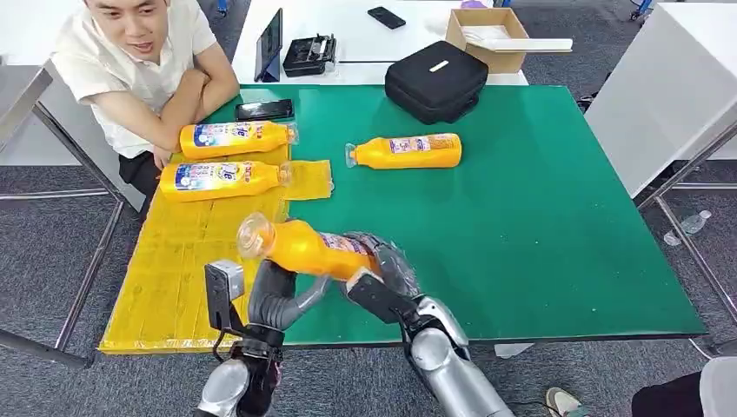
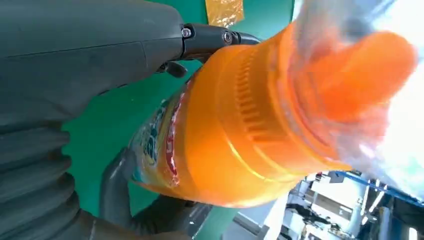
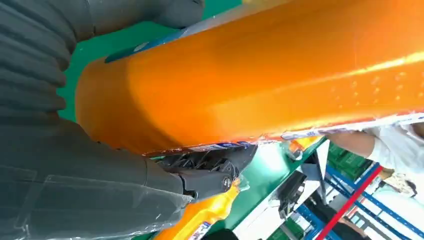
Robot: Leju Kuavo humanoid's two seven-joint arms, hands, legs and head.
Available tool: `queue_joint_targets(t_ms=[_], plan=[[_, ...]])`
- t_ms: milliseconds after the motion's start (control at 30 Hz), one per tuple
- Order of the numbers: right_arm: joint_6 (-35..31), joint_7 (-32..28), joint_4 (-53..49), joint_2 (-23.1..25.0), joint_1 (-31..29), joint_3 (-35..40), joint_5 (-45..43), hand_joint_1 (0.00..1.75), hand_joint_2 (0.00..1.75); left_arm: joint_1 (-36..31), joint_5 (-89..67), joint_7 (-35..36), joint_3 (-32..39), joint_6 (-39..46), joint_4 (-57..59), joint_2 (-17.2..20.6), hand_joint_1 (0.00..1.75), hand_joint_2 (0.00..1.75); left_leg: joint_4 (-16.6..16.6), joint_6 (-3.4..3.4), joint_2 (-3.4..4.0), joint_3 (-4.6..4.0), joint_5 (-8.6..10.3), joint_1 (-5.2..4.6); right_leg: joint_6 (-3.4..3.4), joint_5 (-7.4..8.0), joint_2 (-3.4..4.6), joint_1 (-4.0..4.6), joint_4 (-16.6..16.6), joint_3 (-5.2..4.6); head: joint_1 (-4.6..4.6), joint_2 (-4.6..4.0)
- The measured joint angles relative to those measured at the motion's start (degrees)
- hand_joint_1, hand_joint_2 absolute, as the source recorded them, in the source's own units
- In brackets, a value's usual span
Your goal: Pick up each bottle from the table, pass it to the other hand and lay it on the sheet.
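Above green mat [image 1: 539, 226]: right hand grips glossy ribbed orange bottle [image 1: 304, 248].

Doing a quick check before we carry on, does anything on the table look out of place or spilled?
Nothing is spilled. One orange bottle lies on the bare green mat, off the yellow sheet; it looks simply not yet moved.

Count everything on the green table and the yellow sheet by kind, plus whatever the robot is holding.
Orange bottles: 4, with two on the sheet at and, one on the table at, one held by the right hand at
Phones: 1
Black cases: 1
Total: 6
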Motion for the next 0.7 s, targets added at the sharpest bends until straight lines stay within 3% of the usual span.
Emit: queue_joint_targets(t_ms=[700], plan=[[-0.2,-0.1,0.7,1.9,-0.5,1.0,1.9,1.75,1.75,-1.8,2.2,-1.5,-0.1,2.6,0.2,0.0,0.0,1.75,0.0,0.0,0.01,-0.04,0.0,0.0,0.0,0.0,0.0,0.0,0.0,-0.05,0.02,0.0]])
